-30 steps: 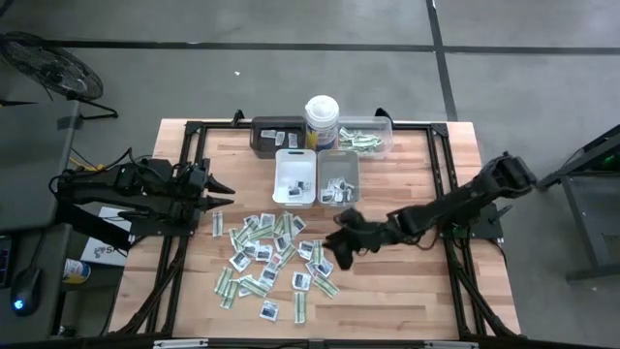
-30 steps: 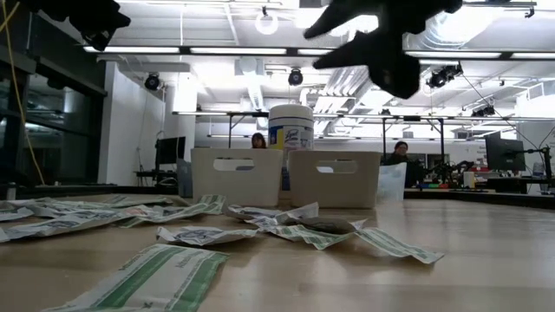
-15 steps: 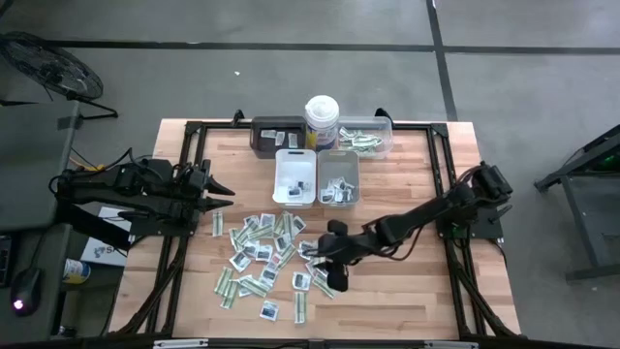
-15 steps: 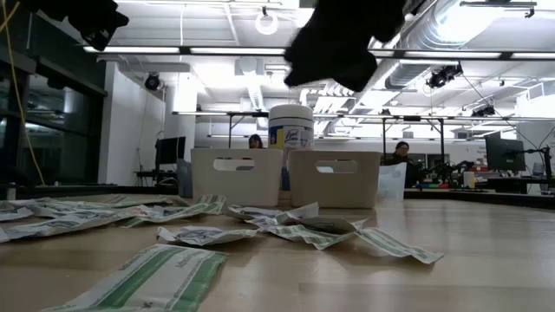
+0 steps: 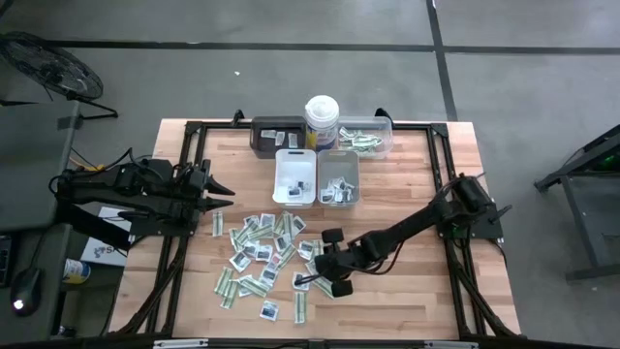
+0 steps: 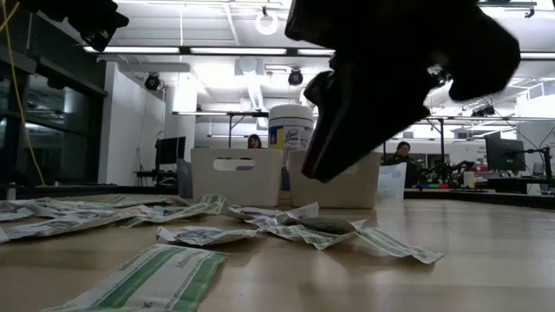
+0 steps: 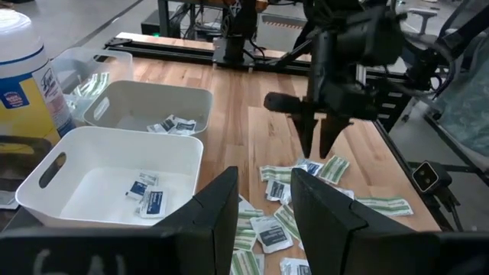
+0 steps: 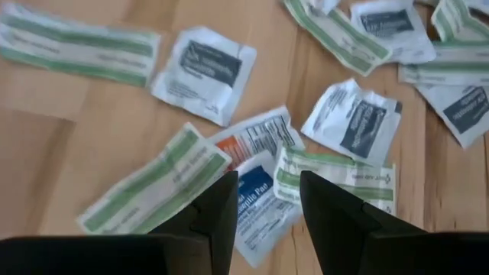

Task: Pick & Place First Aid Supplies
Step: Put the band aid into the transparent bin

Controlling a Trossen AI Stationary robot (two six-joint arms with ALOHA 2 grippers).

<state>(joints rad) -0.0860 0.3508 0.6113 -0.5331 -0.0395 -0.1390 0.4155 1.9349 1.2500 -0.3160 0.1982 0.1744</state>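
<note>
the wooden table (image 5: 407, 301) carries a spread of packets (image 5: 257, 254) across its near middle, white squares and green-striped strips lying loose and overlapping. behind them stand two white bins (image 5: 295, 177), a dark tray (image 5: 263, 138), a clear tray (image 5: 373, 131) and a white canister (image 5: 321, 120); a few packets already lie in the bins.

the right arm reaches low across the table, its gripper (image 5: 325, 274) hanging over the right edge of the spread, jaws parted with nothing between them. in its wrist view the fingers (image 8: 218, 214) straddle a white-and-blue packet (image 8: 256, 200) half tucked under green strips. the left gripper (image 5: 221, 192) waits at the table's left edge, jaws apart and empty.

this looks like the reach before a pick. the next move likely calls for a straight descent and a close on one packet only, since neighbours overlap it.
</note>
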